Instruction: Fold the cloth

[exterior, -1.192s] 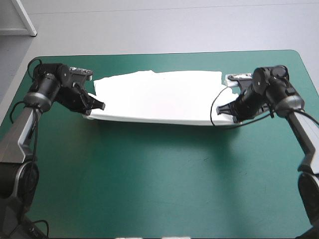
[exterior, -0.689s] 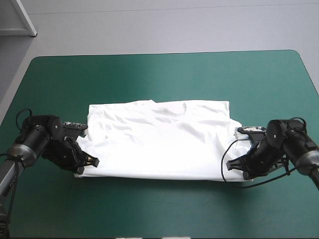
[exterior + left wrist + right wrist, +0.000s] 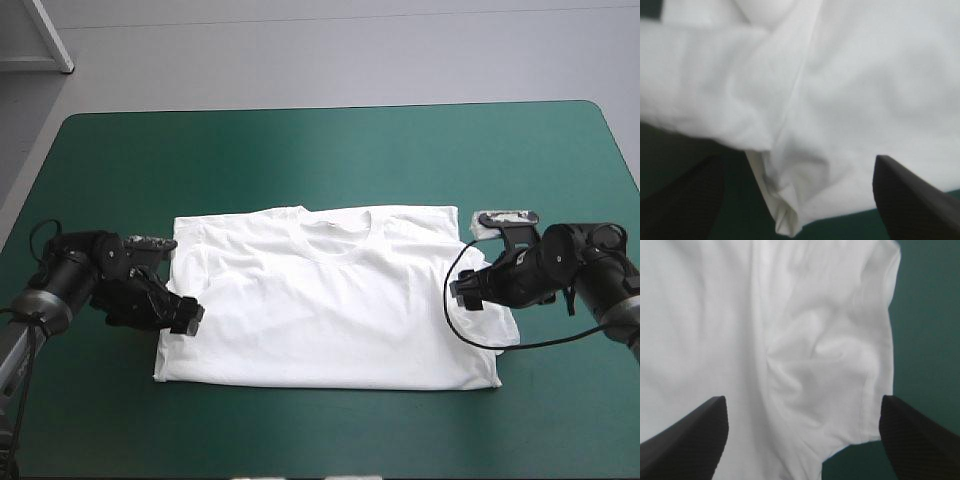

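The white T-shirt (image 3: pixel 325 300) lies spread flat on the teal-green tabletop (image 3: pixel 320 150), neckline toward the far edge, with the left hand (image 3: pixel 185 318) and right hand (image 3: pixel 468 292) low at its opposite sides, pointing inward, fingers wide apart.

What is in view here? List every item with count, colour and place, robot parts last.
T-shirt: one, white, spread flat in the middle of the table, collar toward the far edge.
table cover: one, teal-green, showing all round the T-shirt.
left gripper: one, black fingers, open, at the T-shirt's left edge, with the sleeve ahead of it.
right gripper: one, black fingers, open, at the T-shirt's right edge, over the sleeve.
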You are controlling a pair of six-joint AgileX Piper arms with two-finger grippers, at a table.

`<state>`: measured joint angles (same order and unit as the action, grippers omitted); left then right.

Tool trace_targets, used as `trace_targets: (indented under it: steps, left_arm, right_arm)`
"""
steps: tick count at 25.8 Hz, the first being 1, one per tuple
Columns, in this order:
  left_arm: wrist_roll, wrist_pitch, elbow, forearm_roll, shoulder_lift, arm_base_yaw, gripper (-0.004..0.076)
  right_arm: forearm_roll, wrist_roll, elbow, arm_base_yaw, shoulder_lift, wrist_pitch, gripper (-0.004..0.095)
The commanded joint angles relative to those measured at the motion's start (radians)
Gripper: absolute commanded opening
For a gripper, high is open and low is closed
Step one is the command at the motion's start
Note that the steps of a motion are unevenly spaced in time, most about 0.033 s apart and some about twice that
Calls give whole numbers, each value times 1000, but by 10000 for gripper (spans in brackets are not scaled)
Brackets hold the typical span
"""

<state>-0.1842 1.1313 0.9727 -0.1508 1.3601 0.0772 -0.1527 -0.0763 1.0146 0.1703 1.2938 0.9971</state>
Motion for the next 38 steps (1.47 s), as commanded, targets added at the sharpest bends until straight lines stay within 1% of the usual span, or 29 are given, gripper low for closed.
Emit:
trace_targets:
  steps: [1, 3, 4, 9, 11, 13, 14, 15, 18, 20, 22, 24, 26, 30, 34, 38]
  left_arm:
    - [19, 35, 152, -23, -34, 0, 599]
    - [37, 55, 240, 14, -61, 0, 599]
    - [56, 65, 268, 54, -89, 0, 599]
    - [145, 63, 246, 233, -199, 0, 599]
    - [167, 33, 207, 227, -201, 0, 599]
    - [167, -45, 140, 174, -182, 0, 599]
    - [167, -80, 93, 137, -160, 0, 599]
    - [164, -90, 74, 114, -151, 0, 599]
    - [146, -97, 52, 76, -137, 0, 599]
    - [126, -99, 52, 61, -139, 0, 599]
    - [126, -102, 55, 49, -149, 0, 599]
    - [126, -103, 55, 46, -163, 0, 598]
    - [124, -101, 55, 46, -180, 0, 598]
    - [123, -100, 55, 48, -223, 0, 598]
    - [123, -100, 55, 48, -267, 0, 598]
    - [123, -100, 55, 48, -301, 0, 598]
  right_arm:
    - [30, 14, 114, -6, -29, -23, 786]
    - [33, 19, 160, -6, -33, -5, 785]
    - [33, 19, 171, -6, -41, 17, 767]
    - [86, 34, 171, -6, -68, 57, 686]
    - [88, 34, 171, -6, -68, 71, 665]
    - [103, 34, 171, -6, -68, 83, 658]
    - [163, 68, 162, -6, -68, 76, 657]
    - [199, 92, 155, -6, -66, 67, 657]
    - [261, 113, 110, -6, -47, 14, 657]
    - [260, 126, 81, -13, -10, -3, 657]
    - [227, 124, 55, -28, 44, -23, 657]
    - [201, 121, 31, -43, 90, -62, 655]
    - [176, 116, 12, -52, 133, -107, 631]
    - [144, 94, 10, -72, 208, -158, 500]
    - [127, 76, 10, -78, 255, -169, 365]
    - [102, 69, -1, -78, 264, -206, 188]
